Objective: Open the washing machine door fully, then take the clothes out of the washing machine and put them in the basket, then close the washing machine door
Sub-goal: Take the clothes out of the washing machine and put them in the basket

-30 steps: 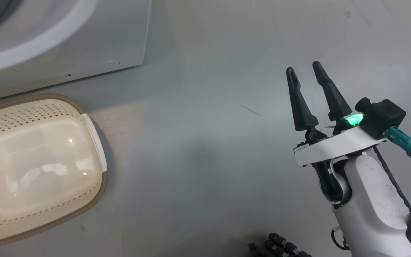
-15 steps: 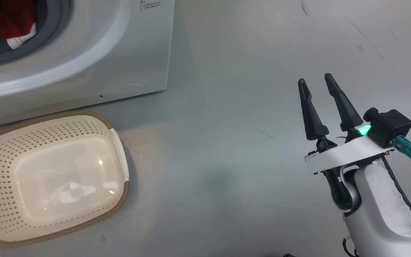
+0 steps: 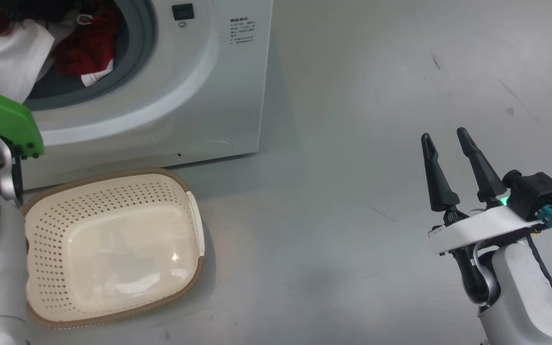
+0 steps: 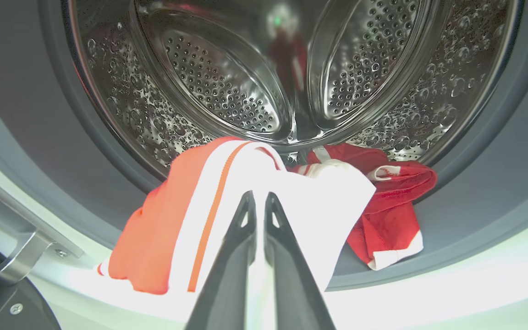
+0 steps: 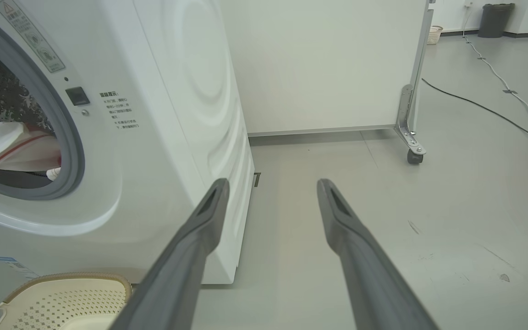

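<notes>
At the far left the left gripper (image 4: 257, 201) is pinched shut on a white panel of the clothes (image 4: 163, 229), which spill over the grey rubber ring (image 3: 147, 40) of the washing machine (image 3: 199, 96), with a second red piece just inside. The fabric looks light and limp and likely to snag, so a bunched fold near the middle should hold better than a hem. The basket (image 3: 108, 191) waits below with nothing in it, and the right gripper (image 3: 443, 135) is spread wide, holding nothing

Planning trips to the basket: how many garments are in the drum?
2. A white-and-red garment, pinched in the left hand, drapes over the drum's lip; a red garment lies inside, to its right. Others may be hidden.
</notes>
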